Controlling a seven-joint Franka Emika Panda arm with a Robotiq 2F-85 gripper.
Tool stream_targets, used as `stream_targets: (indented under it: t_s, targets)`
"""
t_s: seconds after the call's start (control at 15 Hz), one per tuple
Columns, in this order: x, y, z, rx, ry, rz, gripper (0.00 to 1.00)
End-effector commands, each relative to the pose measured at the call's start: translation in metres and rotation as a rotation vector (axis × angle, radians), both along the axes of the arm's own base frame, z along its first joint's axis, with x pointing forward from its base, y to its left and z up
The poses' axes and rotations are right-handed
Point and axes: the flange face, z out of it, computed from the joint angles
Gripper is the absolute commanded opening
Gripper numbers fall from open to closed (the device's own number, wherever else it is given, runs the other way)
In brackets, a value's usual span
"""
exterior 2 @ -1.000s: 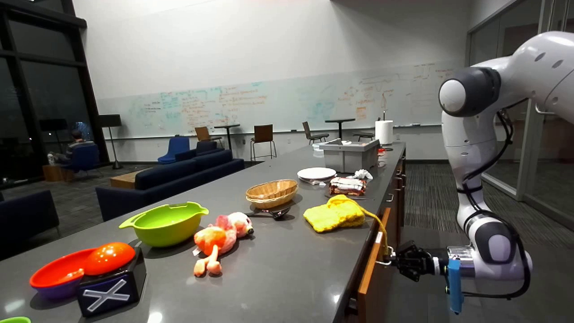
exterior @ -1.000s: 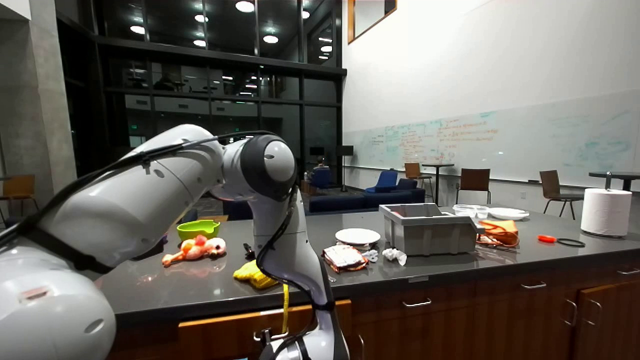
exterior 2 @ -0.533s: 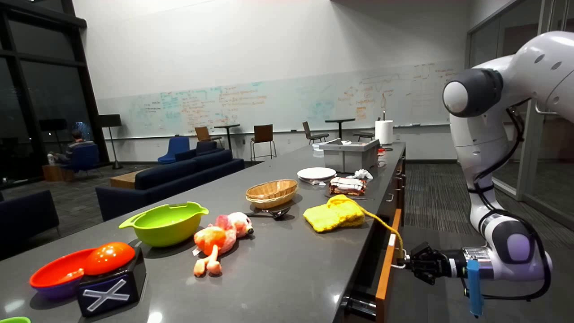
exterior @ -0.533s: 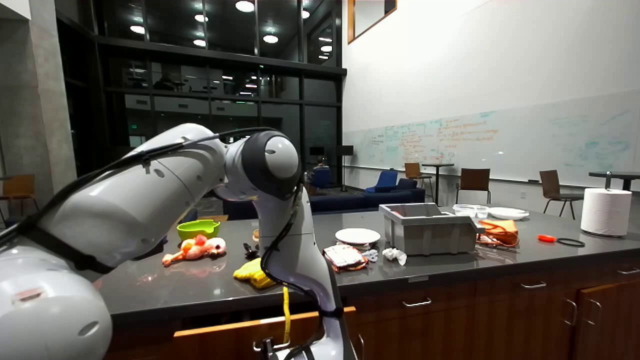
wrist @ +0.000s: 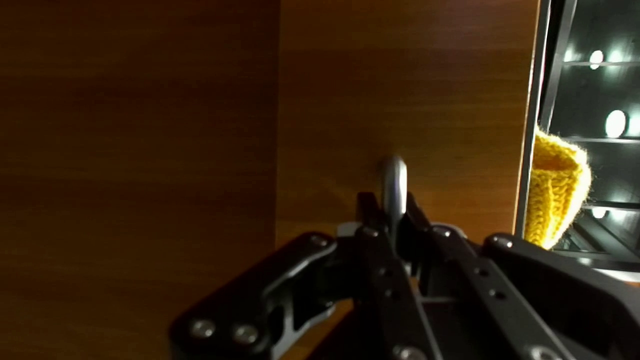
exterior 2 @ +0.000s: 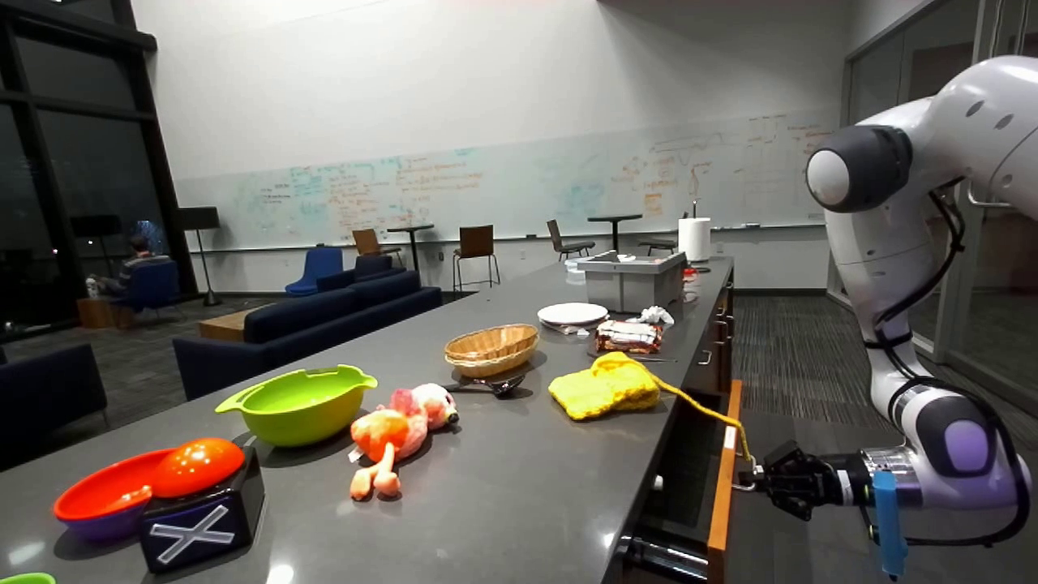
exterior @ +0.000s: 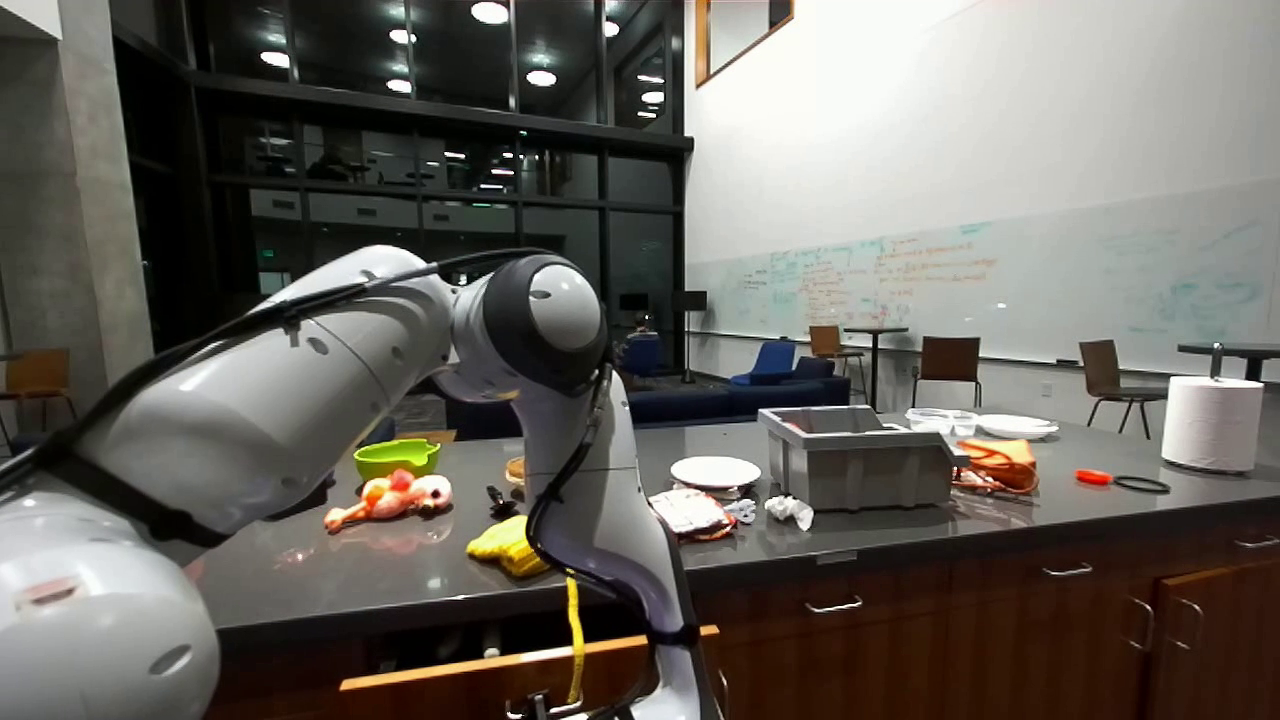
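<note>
One flat-fronted brown wooden drawer [exterior 2: 723, 496] stands further out from under the glossy grey desk [exterior 2: 519, 487] than a second ago, its inside more exposed. The gripper [wrist: 389, 207] pinches the silver metal bar handle [wrist: 396, 180], so the pull seems effective

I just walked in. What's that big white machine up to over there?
A white robot arm has its claw shut on the metal handle of a wooden drawer. The drawer stands open below the dark countertop. A yellow cord runs from a yellow knitted thing on the countertop down to that handle; whether it is tied there, I can't tell.
</note>
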Motion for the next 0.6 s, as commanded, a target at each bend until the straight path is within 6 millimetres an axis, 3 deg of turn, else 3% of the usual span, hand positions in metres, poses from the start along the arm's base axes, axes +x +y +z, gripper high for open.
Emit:
stream_targets:
  t_s: [0.0, 0.53]
  targets:
    - [-0.016, -0.026, -0.016, -0.061, 0.077, -0.045, 0.03]
    - [-0.032, -0.037, -0.024, -0.101, 0.121, -0.075, 0.03]
